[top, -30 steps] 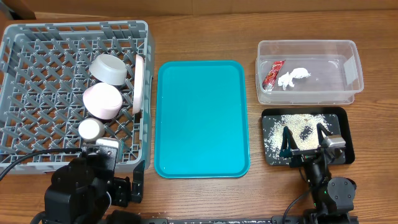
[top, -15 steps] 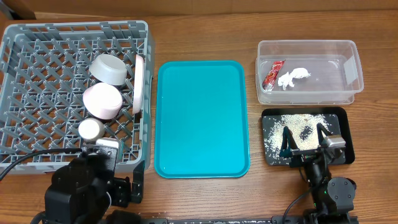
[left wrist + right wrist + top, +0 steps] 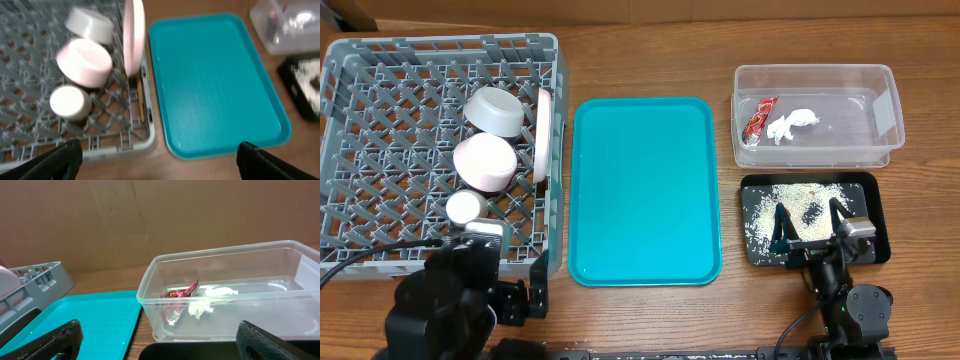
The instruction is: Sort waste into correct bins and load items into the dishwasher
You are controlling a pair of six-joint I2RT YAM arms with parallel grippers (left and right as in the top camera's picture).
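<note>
Four dishes: grey-white bowl, pink bowl, white cup, upright plate in dish rack, left; left gripper near, jaws apart | teal tray centre | wrapper, tissue in clear tub, far right; rice on black tray; right gripper jaws apart

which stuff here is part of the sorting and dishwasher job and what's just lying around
Part of the job:
dish rack, plate, pink bowl, pale bowl, cup, clear tub, wrapper, tissue, black tray, rice

Just lying about:
teal tray, cardboard
</note>
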